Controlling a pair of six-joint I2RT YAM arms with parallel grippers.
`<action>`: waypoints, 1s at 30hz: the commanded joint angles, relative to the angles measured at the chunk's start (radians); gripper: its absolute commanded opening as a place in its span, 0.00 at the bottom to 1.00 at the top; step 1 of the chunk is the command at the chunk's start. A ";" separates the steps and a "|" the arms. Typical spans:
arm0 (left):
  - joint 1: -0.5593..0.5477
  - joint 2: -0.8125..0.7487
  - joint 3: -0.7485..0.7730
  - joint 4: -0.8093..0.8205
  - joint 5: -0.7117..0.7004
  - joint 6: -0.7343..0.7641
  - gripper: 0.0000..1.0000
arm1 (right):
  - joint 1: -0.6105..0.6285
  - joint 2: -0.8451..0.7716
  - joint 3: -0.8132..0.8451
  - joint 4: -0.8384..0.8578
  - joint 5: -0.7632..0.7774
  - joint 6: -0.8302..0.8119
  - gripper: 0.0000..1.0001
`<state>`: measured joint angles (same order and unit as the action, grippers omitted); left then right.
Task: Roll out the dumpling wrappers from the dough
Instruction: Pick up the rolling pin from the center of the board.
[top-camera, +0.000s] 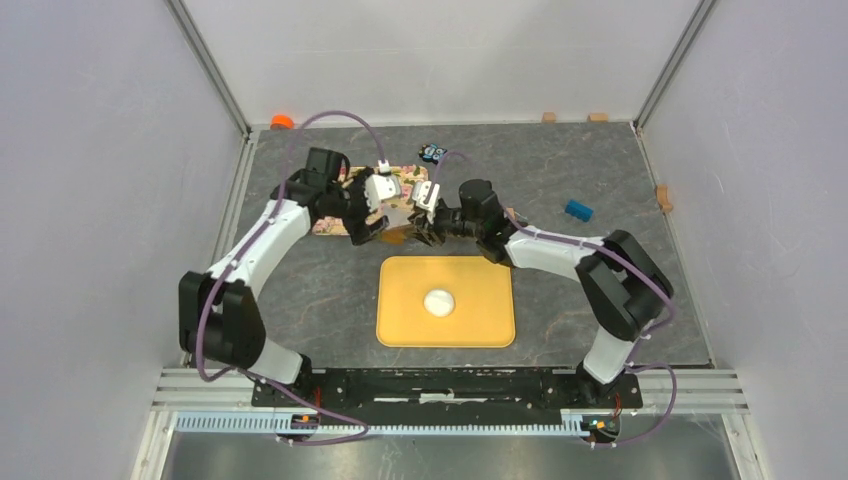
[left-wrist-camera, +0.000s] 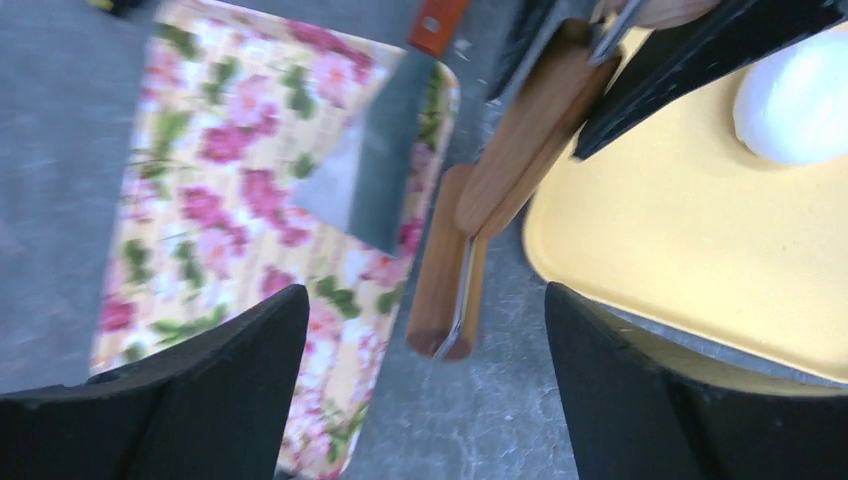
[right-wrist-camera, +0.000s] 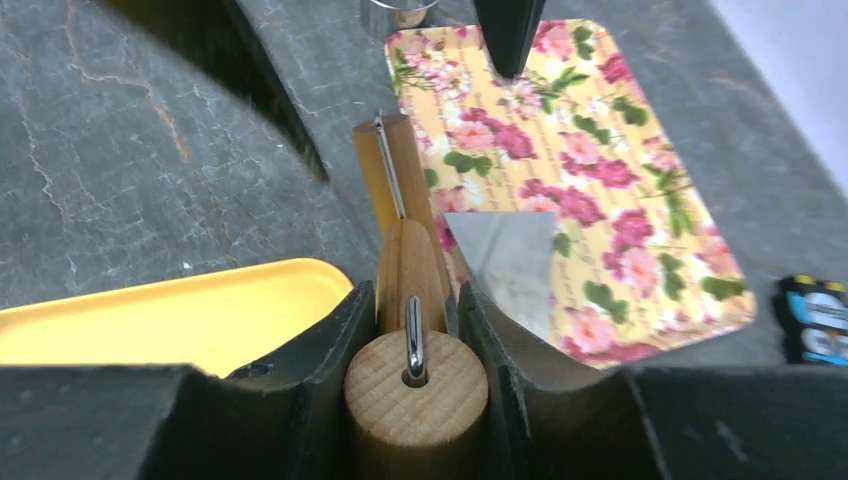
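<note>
A smooth white lump of dough (top-camera: 438, 301) (left-wrist-camera: 795, 100) lies in the middle of the yellow board (top-camera: 395, 330) (left-wrist-camera: 680, 240). No dumpling wrappers are in view. Just beyond the board's far edge, my right gripper (top-camera: 425, 230) (right-wrist-camera: 413, 300) is shut on a wooden rolling pin (top-camera: 398, 235) (right-wrist-camera: 415, 390) (left-wrist-camera: 530, 140), whose wire-hung roller (left-wrist-camera: 445, 270) points toward the left arm. My left gripper (top-camera: 375, 225) (left-wrist-camera: 425, 295) stands open close to that roller, with nothing between its fingers.
A floral tray (top-camera: 405, 178) (left-wrist-camera: 230, 180) (right-wrist-camera: 600, 200) behind the board carries a metal scraper (left-wrist-camera: 375, 170) (right-wrist-camera: 510, 260). A metal cup (right-wrist-camera: 398, 12) stands to the left of it. A black-and-blue item (top-camera: 432, 153) (right-wrist-camera: 815, 320), a blue block (top-camera: 579, 210) and small wooden blocks (top-camera: 664, 197) lie further back.
</note>
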<state>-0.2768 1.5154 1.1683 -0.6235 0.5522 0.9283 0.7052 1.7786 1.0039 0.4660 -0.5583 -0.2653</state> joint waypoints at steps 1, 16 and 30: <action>0.030 -0.153 0.099 -0.079 0.054 -0.079 0.95 | 0.014 -0.161 0.031 -0.137 0.137 -0.166 0.00; 0.024 0.006 0.044 -0.203 0.159 -0.228 0.86 | 0.294 -0.737 -0.339 -0.576 0.692 -0.511 0.00; -0.204 0.160 -0.071 0.093 -0.341 -0.388 0.83 | 0.628 -0.726 -0.338 -0.740 0.857 -0.520 0.00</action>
<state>-0.3946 1.5929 1.0809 -0.6487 0.4187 0.5648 1.3071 1.0485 0.6239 -0.2481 0.2291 -0.7933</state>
